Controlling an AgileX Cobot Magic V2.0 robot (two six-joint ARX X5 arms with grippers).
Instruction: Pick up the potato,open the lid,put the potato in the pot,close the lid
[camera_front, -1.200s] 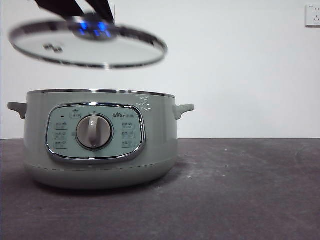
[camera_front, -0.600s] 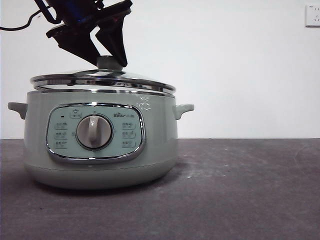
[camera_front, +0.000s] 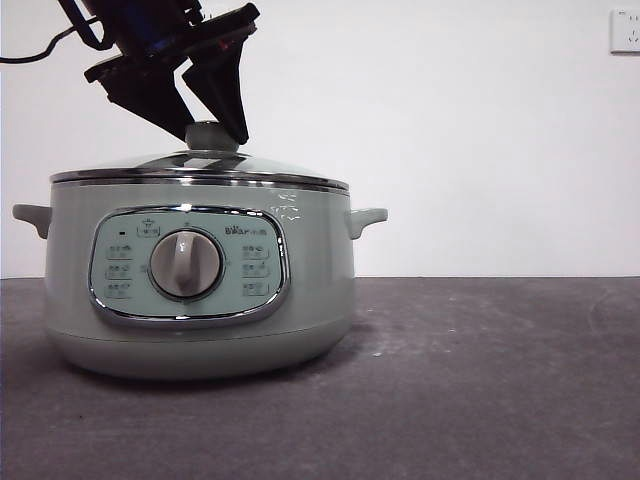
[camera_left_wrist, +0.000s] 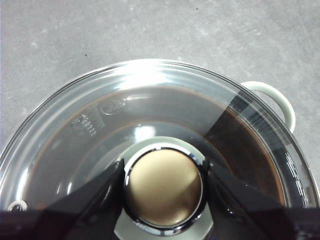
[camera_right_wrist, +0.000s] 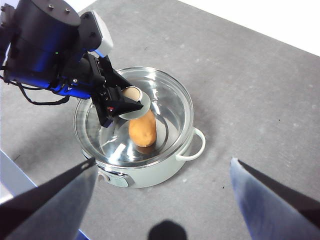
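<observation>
Now the lid (camera_front: 200, 166) sits flat on the pot (camera_front: 200, 290), its chrome rim level all round the pot's top edge, so the closing looks all but finished. From the pot's front, the left gripper (camera_front: 212, 132) comes down from above and its two black jaws pinch the pale green knob (camera_front: 210, 136) at the lid's centre. The left wrist view agrees: a jaw presses on either side of the knob (camera_left_wrist: 163, 187), with the glass spreading out around it. What the front view cannot show, the right wrist view does: through the glass, the potato (camera_right_wrist: 143, 130) lies inside the pot, under the lid and just beside the knob. So the potato is in and the lid is down; what seems left is only for the left gripper to let go and lift clear. The right gripper (camera_right_wrist: 162, 197) hangs high above the pot, jaws spread wide and holding nothing.
</observation>
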